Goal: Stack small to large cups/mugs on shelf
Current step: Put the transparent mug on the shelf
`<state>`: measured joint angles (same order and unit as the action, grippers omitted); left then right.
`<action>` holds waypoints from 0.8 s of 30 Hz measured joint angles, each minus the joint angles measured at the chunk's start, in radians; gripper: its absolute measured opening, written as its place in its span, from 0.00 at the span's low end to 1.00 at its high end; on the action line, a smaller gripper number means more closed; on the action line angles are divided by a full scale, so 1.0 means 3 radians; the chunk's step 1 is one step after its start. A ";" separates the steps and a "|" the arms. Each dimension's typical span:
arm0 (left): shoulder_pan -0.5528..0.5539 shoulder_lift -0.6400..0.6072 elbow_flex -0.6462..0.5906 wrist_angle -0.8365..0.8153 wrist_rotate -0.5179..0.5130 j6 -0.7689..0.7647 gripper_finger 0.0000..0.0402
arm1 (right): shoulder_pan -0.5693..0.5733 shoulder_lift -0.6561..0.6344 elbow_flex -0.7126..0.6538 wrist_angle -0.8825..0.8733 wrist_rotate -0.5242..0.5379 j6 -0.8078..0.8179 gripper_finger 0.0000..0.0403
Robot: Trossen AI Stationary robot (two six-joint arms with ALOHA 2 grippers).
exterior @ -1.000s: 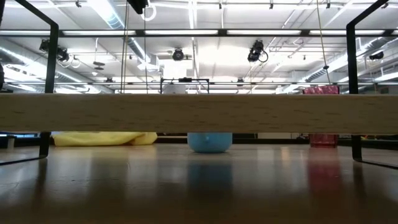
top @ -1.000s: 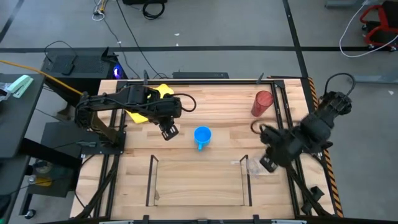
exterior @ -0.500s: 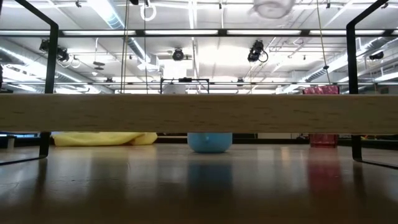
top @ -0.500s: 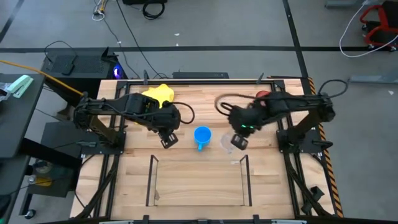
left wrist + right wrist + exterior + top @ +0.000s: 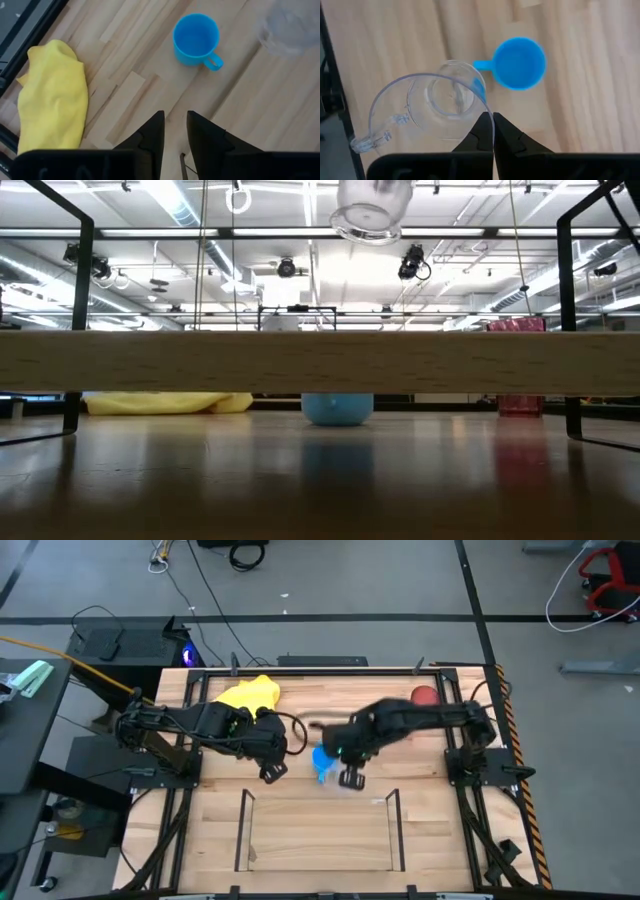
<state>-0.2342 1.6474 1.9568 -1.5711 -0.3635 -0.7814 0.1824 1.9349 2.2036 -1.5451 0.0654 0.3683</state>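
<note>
Wooden planks make up the table [image 5: 300, 840], ringed by black frame rails, with a grey floor and cables beyond it. At the table's near edge stands the shelf [image 5: 318, 830], its thin dark uprights framing a bare plank floor.

Reaching in toward the table's middle, the right gripper [image 5: 350, 776] is clamped on the rim of the clear cup [image 5: 432, 107]; in its wrist view the two fingers [image 5: 485, 131] pinch together over the cup's wall. The cup is carried well above the table: the low view shows it hanging high up [image 5: 372, 208], above the shelf's wood plank. It stays roughly upright, its axis running up and down, mouth toward the wrist camera, with a clear handle sticking out to one side, away from the fingers.

Just beyond the right gripper's fingertips, on the table, sits the blue mug [image 5: 324, 761], upright and mouth up, handle pointing toward the carried cup. The dark red tumbler [image 5: 425, 697] stands far behind the right gripper, beside the arm.

Left of the mug, the left gripper [image 5: 273, 772] hovers with its fingers only a narrow gap apart, holding nothing. Behind that gripper lies the yellow cloth [image 5: 245, 695].
</note>
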 joint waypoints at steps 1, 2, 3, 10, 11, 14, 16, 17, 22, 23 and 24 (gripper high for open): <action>0.0006 0.0000 0.0000 0.0000 -0.0015 0.0004 0.21 | 0.0054 0.0036 0.0012 -0.0005 -0.0001 -0.0008 0.00; 0.0016 -0.0008 -0.0001 0.0001 -0.0025 0.0009 0.21 | 0.0109 0.0065 0.0021 -0.0003 -0.0004 -0.0008 0.00; 0.0029 -0.0015 -0.0001 0.0000 -0.0035 0.0014 0.20 | 0.0164 0.0085 0.0022 0.0000 -0.0012 -0.0006 0.00; 0.0264 -0.0085 -0.0002 0.0000 -0.0072 0.0195 0.19 | 0.0464 0.0173 0.0022 0.0049 0.0020 0.0137 0.00; 0.0320 -0.0114 -0.0002 -0.0001 -0.0076 0.0227 0.19 | 0.0484 0.0177 0.0022 0.0073 0.0029 0.0172 0.00; 0.0524 -0.0221 -0.0085 -0.0002 -0.0086 0.0306 0.19 | 0.0539 0.0186 0.0022 0.0082 0.0040 0.0267 0.00; 0.0670 -0.0342 -0.0228 0.0005 -0.0086 0.0314 0.19 | 0.0564 0.0186 0.0022 0.0102 0.0042 0.0322 0.00; 0.0739 -0.0418 -0.0323 -0.0002 -0.0077 0.0315 0.19 | 0.0573 0.0186 0.0022 0.0110 0.0041 0.0345 0.00; 0.0998 -0.0784 -0.0897 -0.0002 0.0134 0.0237 0.19 | 0.0554 0.0212 0.0023 0.0234 0.0040 0.0347 0.00; 0.1015 -0.0840 -0.1017 -0.0005 0.0176 0.0186 0.19 | 0.0545 0.0227 0.0022 0.0285 0.0036 0.0343 0.00; 0.1018 -0.0890 -0.1140 0.0000 0.0205 0.0162 0.19 | 0.0532 0.0262 0.0022 0.0323 0.0016 0.0329 0.00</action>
<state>0.0712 1.3803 1.6149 -1.5712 -0.3021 -0.7328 0.3420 2.0135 2.2101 -1.4482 0.0702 0.4669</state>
